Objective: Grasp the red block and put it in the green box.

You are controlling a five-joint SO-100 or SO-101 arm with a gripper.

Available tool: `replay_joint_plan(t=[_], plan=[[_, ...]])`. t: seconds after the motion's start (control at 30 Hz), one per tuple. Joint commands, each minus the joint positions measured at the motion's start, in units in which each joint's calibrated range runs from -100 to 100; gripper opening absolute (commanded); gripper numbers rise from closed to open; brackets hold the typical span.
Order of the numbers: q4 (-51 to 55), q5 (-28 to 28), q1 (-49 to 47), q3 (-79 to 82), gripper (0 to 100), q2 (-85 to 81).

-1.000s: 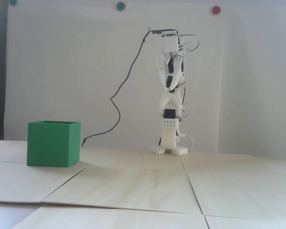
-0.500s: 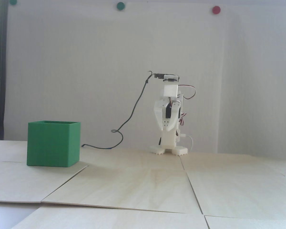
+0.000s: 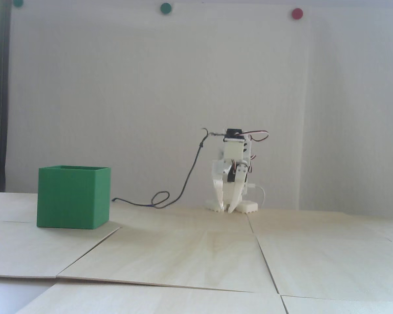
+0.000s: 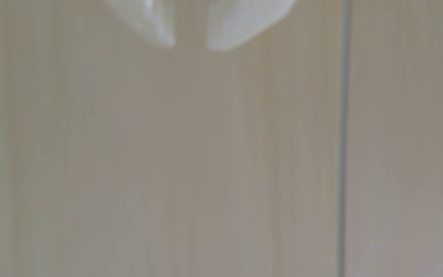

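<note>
White printed arm folded low, jaws [image 3: 226,209] slightly apart, empty, tips near pale wooden tabletop [image 3: 196,255].
Red block not visible anywhere; large matte green plastic box [image 3: 73,197] well apart, left in fixed view. Risk: descending further jams tips into tabletop.

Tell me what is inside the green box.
Nothing inside shows: the fixed view sees the green box from the side, so its walls hide the interior. No red block is visible anywhere.

Two blurred white fingers [image 4: 161,29] slightly apart, empty, above pale wooden table [image 4: 161,159] with seam [image 4: 343,159]
</note>
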Motion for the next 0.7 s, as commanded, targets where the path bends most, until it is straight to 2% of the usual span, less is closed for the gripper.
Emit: replay_joint_plan(t=[0.0,0.67], plan=[[8.0,0.0,-0.1,1.1,3,-0.7],[8.3,0.0,0.0,1.1,3,-0.7]])
